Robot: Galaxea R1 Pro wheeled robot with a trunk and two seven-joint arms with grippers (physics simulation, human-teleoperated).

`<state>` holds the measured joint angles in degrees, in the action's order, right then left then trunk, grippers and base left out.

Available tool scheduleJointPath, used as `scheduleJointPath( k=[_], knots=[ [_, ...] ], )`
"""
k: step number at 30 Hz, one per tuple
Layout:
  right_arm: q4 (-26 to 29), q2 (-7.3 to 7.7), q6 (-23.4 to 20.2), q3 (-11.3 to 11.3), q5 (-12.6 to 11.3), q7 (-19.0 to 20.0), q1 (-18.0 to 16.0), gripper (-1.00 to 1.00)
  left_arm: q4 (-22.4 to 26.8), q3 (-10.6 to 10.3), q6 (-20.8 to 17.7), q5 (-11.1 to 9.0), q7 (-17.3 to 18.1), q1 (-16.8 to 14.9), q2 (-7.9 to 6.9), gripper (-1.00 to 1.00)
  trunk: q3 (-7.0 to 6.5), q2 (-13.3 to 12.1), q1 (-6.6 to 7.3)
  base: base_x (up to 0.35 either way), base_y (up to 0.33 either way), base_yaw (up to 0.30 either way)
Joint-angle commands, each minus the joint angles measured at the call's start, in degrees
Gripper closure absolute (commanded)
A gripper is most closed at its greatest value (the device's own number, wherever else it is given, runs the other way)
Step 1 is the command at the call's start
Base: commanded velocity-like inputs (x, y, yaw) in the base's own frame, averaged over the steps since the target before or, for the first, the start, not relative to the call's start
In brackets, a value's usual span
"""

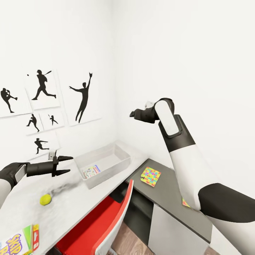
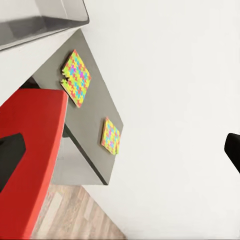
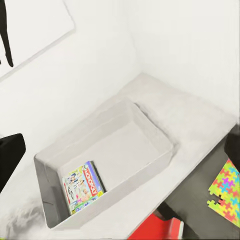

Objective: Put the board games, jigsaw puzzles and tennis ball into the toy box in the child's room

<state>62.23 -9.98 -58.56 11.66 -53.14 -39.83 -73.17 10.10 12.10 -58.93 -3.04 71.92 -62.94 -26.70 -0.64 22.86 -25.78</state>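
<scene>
"Monopoly" board game [image 3: 82, 188] inside toy box [image 3: 150, 165]

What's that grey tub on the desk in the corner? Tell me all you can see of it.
The toy box is a shallow, light-grey rectangular bin with outward-sloping walls and no lid; it looks like plastic. It sits flat on the white desk top, near the corner of the room beside the lower dark-grey section. Inside, one small printed board game lies at one end; the remaining floor is bare. Neither gripper touches it.
</scene>
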Motion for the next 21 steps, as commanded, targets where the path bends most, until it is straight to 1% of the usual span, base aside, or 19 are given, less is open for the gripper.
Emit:
scheduleJointPath(
  k=[1,7,12,16,21],
  knots=[
    [0.0,-0.02,0.0,0.0,-0.5,-0.6,0.0,-1.00,0.0,-0.1,-0.5,-0.3,0.1,0.0,-0.16,-1.00,0.04,0.1,0.00,-0.266,0.153,-0.146],
    [-0.2,-0.02,0.3,0.0,-0.4,-0.7,0.2,-1.00,0.0,-0.1,-0.5,-0.3,0.1,0.0,-0.71,-1.00,0.07,0.1,0.00,-0.265,0.156,-0.076],
    [-0.2,-0.02,0.3,-0.1,-0.5,-0.7,0.4,-1.00,0.0,-0.1,-0.5,-0.3,0.1,0.0,-0.73,-1.00,0.28,0.1,0.00,-0.232,0.162,-0.179],
    [-0.2,-0.02,0.3,-0.1,-0.5,-0.7,0.4,-1.00,0.0,-0.1,-0.4,-0.3,0.1,0.0,-0.79,-1.00,0.48,0.1,0.00,-0.145,0.109,-0.219],
    [-0.8,-0.02,0.3,-0.1,-0.5,-0.7,0.4,-1.00,0.0,-0.1,-0.3,-0.3,0.1,0.0,-0.74,-1.00,0.74,0.1,0.00,-0.040,0.028,-0.228]
  ],
)
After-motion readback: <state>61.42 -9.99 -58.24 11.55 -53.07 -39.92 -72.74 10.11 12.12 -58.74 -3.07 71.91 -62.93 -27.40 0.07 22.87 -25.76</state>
